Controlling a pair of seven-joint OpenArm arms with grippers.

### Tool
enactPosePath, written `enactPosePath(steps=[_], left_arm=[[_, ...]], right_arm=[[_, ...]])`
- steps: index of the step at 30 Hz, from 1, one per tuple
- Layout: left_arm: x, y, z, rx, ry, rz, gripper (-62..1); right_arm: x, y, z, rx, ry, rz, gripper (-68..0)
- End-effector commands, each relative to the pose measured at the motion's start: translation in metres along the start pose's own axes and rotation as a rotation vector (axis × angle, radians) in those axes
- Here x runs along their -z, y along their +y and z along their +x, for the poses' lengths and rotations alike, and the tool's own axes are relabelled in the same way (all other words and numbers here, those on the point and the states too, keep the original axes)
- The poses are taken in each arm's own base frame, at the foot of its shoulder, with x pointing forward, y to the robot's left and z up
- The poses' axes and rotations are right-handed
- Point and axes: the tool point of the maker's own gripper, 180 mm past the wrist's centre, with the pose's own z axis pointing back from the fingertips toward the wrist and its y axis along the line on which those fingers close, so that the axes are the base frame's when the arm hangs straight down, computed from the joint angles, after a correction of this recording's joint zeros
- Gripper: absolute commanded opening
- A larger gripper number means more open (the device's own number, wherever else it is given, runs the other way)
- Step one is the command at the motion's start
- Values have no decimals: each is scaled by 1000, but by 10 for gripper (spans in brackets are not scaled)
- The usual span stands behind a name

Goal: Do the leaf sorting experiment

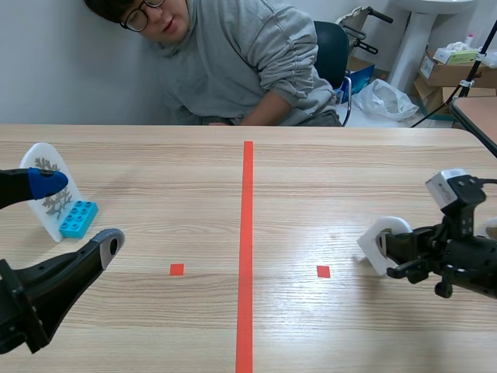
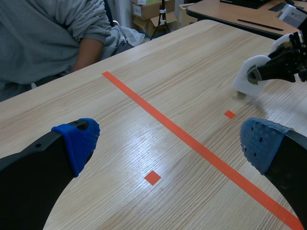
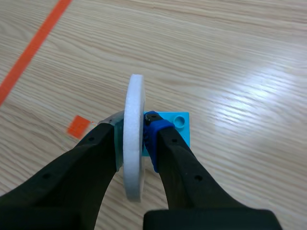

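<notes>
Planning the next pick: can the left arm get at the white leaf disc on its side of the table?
Probably yes. The left gripper is open, and the disc in its blue block stands well below it with nothing between, though not yet between its fingers.

white disc (image 3: 133,96) edge-on, face unseen; blue brick (image 3: 178,125) half behind right pincer (image 3: 133,125)

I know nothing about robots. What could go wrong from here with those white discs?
The right end effector pinches the white disc by its flat faces, just above the blue block; it might slip or twist if lifted. The left end effector stands open with both pads well above the leaf disc, upright on its own blue base; a nudge might topple it.
</notes>
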Motion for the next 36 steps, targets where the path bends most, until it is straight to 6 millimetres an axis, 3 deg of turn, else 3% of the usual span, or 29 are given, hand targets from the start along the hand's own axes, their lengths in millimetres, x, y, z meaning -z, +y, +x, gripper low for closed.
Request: enactPosePath(steps=[1, 7, 12, 22, 36], left_arm=[[2, -2, 8, -8, -35, -8, 14], [2, -2, 8, -8, -35, -8, 14], [2, -2, 8, -8, -35, -8, 14], [2, -2, 8, -8, -35, -8, 14], [2, -2, 8, -8, -35, -8, 14]], right_arm=[[-7, -14, 17, -22, -39, -32, -669], [-31, -53, 10, -5, -23, -178, -669], [-41, -73, 7, -7, -4, -260, -669], [-48, -87, -4, -14, 30, -350, -662], [-51, -89, -9, -13, 43, -373, -353]])
